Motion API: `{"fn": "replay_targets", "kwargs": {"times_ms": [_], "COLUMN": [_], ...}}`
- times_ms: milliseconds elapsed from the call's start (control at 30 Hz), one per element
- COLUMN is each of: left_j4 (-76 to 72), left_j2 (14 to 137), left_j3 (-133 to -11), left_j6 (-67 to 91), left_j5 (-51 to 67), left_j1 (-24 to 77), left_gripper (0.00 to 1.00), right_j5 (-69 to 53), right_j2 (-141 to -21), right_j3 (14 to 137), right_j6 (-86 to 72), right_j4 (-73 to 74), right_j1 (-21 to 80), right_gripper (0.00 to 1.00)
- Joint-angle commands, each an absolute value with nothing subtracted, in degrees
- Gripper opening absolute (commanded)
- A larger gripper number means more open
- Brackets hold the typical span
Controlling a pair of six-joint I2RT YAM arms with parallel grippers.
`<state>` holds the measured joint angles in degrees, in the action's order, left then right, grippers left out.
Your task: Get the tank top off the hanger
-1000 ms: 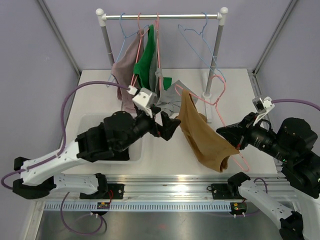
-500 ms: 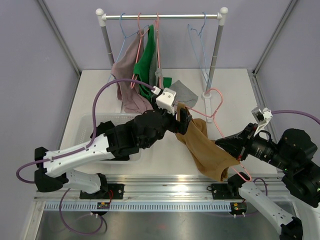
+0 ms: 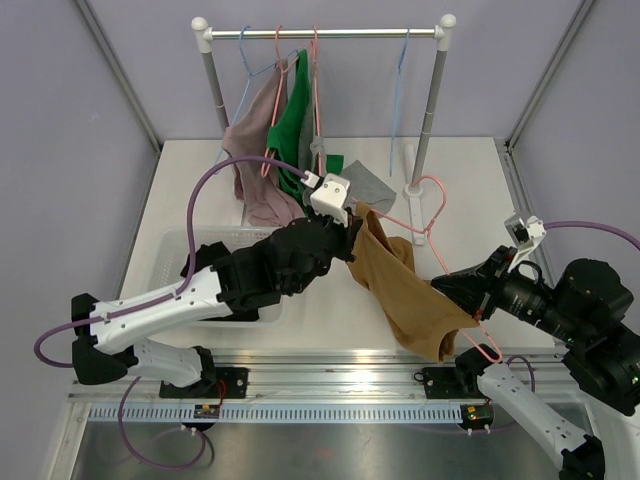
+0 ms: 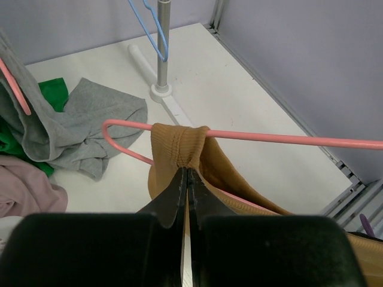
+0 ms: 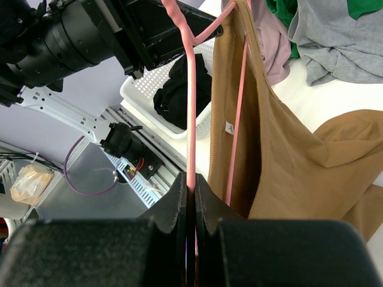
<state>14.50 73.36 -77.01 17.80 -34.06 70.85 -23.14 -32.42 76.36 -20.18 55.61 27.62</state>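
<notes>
The left gripper (image 4: 187, 174) was fully closed on the shoulder strap of the tan tank top (image 4: 179, 146). It pinched the fabric just below the point where the strap looped over the pink hanger (image 4: 287, 137). The right gripper (image 5: 190, 186) was closed on the wire of the same hanger, holding it above the table (image 3: 460, 170). The tank top hung on the hanger between the two arms. Its strap end lay at the left gripper and its lower part draped beside the right gripper, over the front right area of the table. A grey garment (image 4: 90, 128) lay on the table behind it, near the foot of the rack (image 3: 325, 33). A white basket (image 3: 178, 250) stood at the front left.
</notes>
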Motion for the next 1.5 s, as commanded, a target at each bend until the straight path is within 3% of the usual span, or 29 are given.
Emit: {"fn": "replay_targets", "kwargs": {"times_ms": [0,267,433,633,800,900,1067,1233,1333,1400,1467], "left_j4": [11.78,12.39,20.21,22.93,20.33,10.51,-2.43,-4.58,-3.87,-0.55,6.12], "left_j2": [72.07,69.79,69.35,67.59,65.32,61.72,55.55,59.93,63.10,63.81,64.60], "left_j3": [-76.47,-74.18,-74.27,-71.46,-68.31,-62.60,-50.90,-49.83,-49.83,-50.88,-53.60], "left_j6": [19.07,20.83,27.67,32.07,30.95,28.57,23.92,15.56,16.34,19.49,22.66], "left_j5": [-36.91,-39.89,-50.35,-51.94,-46.96,-33.08,-11.57,-5.18,-8.25,-17.98,-31.64], "left_j1": [69.87,68.12,66.45,63.11,62.58,62.93,67.14,78.98,81.47,81.56,81.56], "left_gripper": [0.00,0.00,0.00,0.00,0.00,0.00,0.00,0.00,0.00,0.00,0.00], "right_j5": [-22.59,-29.08,-31.64,-38.49,-32.81,-26.30,-16.71,-11.17,-8.62,-4.95,-2.38], "right_j2": [-31.90,-31.82,-30.68,-27.34,-21.90,-18.12,-15.29,-23.01,-28.82,-31.37,-34.69], "right_j3": [77.70,75.67,75.50,75.67,72.36,64.38,49.68,41.31,40.43,46.97,55.77], "right_j6": [-19.51,-17.93,-14.51,-12.04,-12.56,-17.48,-23.28,-22.42,-20.13,-18.46,-18.89], "right_j4": [51.85,52.29,56.42,56.78,51.70,38.27,1.38,-31.31,-39.09,-31.95,-6.85], "right_j1": [27.86,27.86,27.86,27.95,27.95,27.95,27.86,27.95,27.86,27.95,27.95], "right_gripper": [0.00,0.00,0.00,0.00,0.00,0.00,0.00,0.00,0.00,0.00,0.00]}}
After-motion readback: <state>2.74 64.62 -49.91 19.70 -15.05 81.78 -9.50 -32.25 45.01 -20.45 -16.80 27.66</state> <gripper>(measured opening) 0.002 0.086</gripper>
